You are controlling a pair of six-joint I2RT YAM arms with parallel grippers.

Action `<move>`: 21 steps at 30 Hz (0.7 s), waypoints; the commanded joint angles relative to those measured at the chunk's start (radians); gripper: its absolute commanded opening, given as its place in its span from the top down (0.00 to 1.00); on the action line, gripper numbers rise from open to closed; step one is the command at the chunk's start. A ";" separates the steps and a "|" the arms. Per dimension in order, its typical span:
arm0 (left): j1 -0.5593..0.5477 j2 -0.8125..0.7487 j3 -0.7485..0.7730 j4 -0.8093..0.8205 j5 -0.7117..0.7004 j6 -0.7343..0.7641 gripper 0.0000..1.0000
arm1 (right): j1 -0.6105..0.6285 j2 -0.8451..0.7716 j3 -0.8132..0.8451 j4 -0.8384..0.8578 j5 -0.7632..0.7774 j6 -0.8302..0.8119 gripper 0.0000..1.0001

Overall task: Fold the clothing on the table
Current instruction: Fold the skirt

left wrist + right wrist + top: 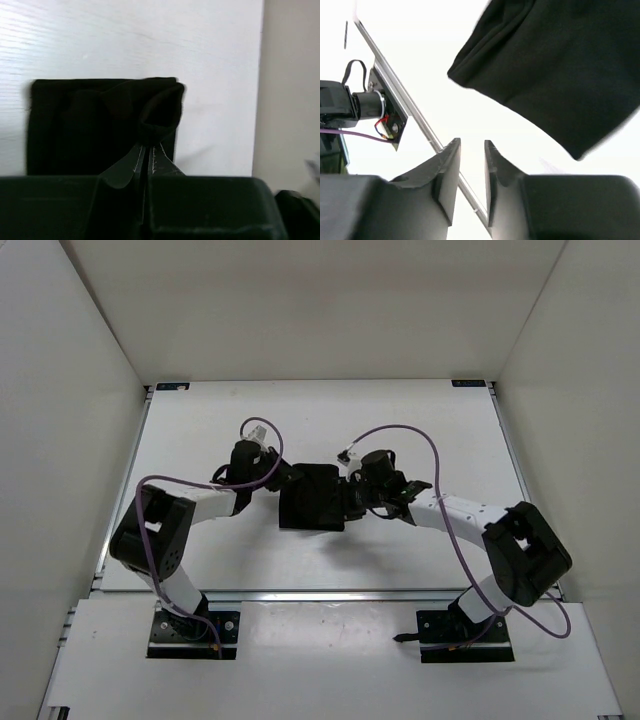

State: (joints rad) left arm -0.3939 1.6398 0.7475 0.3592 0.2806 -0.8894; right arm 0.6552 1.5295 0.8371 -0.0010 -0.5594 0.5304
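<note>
Clothing (312,498): black, folded into a compact rectangle, held above the middle of the white surface (430,420), between the two arms.
Left tool (146,150): clamped together on a raised fold at the clothing's left side.
Right tool (471,146): fingers set narrowly apart, nothing gripped, held just beside the clothing's right edge.

Counted one black garment (312,498), one white table (420,420), two robot arms (200,505) (462,512), two grippers (left gripper (148,149), right gripper (472,150)), two purple cables (150,483) (422,437), two black base plates (195,633) (465,636).
</note>
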 commanded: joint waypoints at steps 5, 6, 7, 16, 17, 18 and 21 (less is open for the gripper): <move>0.058 0.083 0.053 -0.032 0.034 0.055 0.79 | -0.083 -0.114 -0.084 0.004 0.068 -0.041 0.67; 0.066 0.084 0.061 -0.037 0.035 0.059 0.74 | -0.086 -0.123 -0.095 0.003 0.078 -0.047 0.66; 0.061 0.087 0.062 -0.043 0.035 0.061 0.70 | -0.097 -0.130 -0.096 0.002 0.084 -0.047 0.66; 0.090 -0.015 0.102 -0.166 0.066 0.150 0.28 | -0.091 -0.103 -0.101 0.019 0.081 -0.029 0.80; 0.086 -0.040 0.101 -0.189 0.078 0.155 0.28 | -0.092 -0.097 -0.101 0.041 0.078 -0.023 0.84; 0.070 -0.075 0.090 -0.210 0.068 0.161 0.29 | -0.091 -0.098 -0.098 0.055 0.076 -0.018 0.89; 0.015 -0.174 0.032 -0.252 0.017 0.181 0.31 | -0.091 -0.077 -0.070 0.059 0.075 -0.024 0.97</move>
State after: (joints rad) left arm -0.3256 1.5936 0.8101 0.1703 0.3172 -0.7536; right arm 0.5568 1.4380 0.7277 0.0021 -0.4885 0.5175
